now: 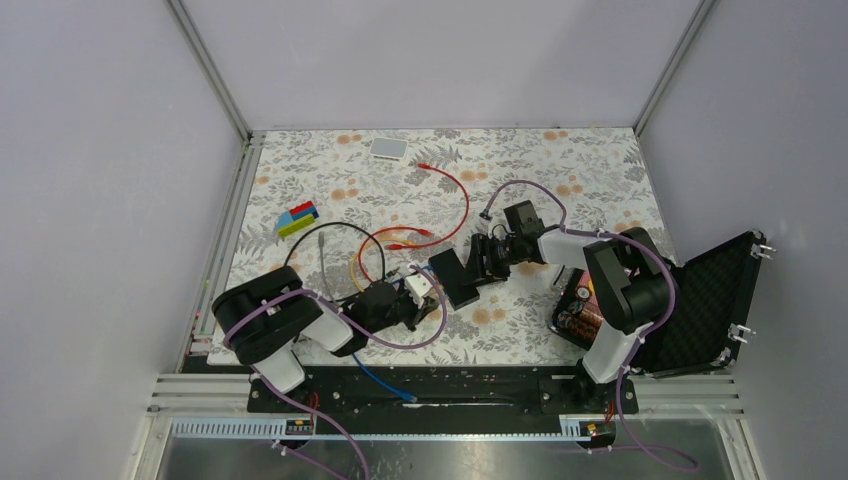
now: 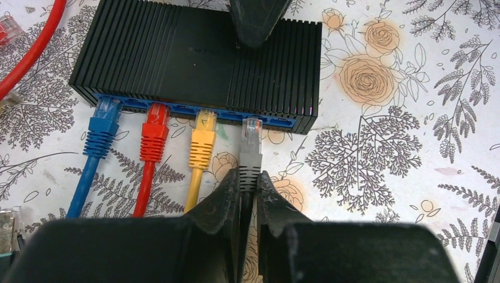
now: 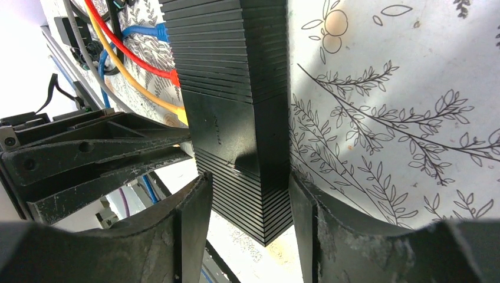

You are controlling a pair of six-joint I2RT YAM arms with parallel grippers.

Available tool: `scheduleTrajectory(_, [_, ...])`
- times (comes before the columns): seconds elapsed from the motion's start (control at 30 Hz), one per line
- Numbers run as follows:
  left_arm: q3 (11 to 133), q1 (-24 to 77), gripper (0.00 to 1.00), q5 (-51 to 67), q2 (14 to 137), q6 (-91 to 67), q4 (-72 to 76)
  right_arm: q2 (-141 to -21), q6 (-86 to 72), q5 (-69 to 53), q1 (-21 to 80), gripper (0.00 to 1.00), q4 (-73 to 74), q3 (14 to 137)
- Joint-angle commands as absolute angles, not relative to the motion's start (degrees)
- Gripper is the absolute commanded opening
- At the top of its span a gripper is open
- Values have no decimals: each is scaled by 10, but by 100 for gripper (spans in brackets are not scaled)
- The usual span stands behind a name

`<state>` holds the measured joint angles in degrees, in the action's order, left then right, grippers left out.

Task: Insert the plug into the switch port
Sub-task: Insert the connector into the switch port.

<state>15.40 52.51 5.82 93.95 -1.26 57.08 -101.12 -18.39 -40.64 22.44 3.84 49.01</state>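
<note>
The switch [image 2: 177, 53] is matt, ribbed black (plastic, seemingly); the plug [image 2: 251, 138] glossy-tipped.

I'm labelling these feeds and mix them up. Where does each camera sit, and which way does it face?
Top external: above and behind the bases, looking down on the table; left arm and right arm show.
Left wrist: on the left arm, looking along the left gripper, which pinches the grey plug at the blue-edged side of the switch.
Right wrist: on the right arm, looking along the right gripper, which straddles the switch.
Shared: all three show the switch.
</note>
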Motion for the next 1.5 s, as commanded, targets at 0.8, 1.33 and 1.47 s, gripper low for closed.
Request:
scheduleTrajectory(0.8, [179,521,0,69,936,-45,626,-1045,-152,-407,229,56,63,493])
scheduleTrajectory(1.33, [191,509,0,117,927,-56,612,-1048,-149,-415,229,55,62,493])
scheduleTrajectory(1.47, [187,508,0,114,958,-71,660,-1053,-153,-426,229,55,55,493])
